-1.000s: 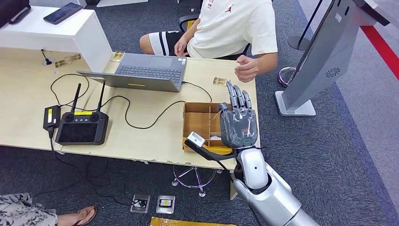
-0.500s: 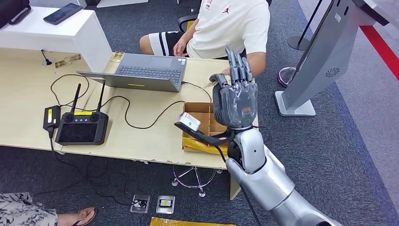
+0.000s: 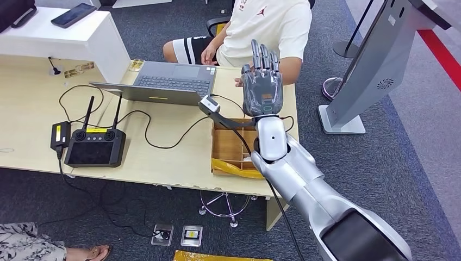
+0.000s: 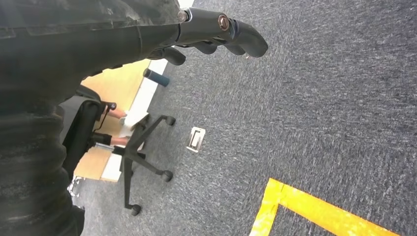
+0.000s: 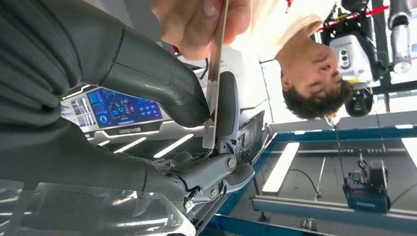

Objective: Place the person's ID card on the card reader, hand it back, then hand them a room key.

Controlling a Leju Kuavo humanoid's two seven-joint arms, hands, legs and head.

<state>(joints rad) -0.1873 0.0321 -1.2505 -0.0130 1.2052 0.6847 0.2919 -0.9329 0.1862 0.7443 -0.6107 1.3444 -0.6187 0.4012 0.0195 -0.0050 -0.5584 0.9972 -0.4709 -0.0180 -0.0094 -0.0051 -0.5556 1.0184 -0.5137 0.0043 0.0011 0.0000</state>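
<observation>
Head view: the right hand (image 3: 261, 81) is raised in the upper middle of the frame, back toward the camera, fingers upright, in front of the seated person (image 3: 255, 30). The card itself is hidden behind the hand here. Just below the wrist, on the table (image 3: 32, 114), sits an open wooden box (image 3: 234, 147) with partitioned compartments; a yellow bag-like thing (image 3: 239, 168) lies across its near edge, and what else is in the compartments I cannot tell. A laptop (image 3: 168, 81) and a black controller (image 3: 93, 147) lie to the left.

Left wrist view: the left hand (image 4: 216, 34), at the top of the frame, hangs over grey carpet with fingers extended and nothing in them.

Right wrist view: the card (image 5: 215, 78) stands edge-on in the middle of the frame, pinched between the robot's thick thumb (image 5: 162, 86) and a darker finger (image 5: 227, 105). The person's hand (image 5: 196, 22), at the top, is holding the far end of it, so both have hold.

The card looks thin, light, stiff and smooth, so likely slippery; a flat pinch across its two faces near one end seems best, leaving the other end free for the person.
</observation>
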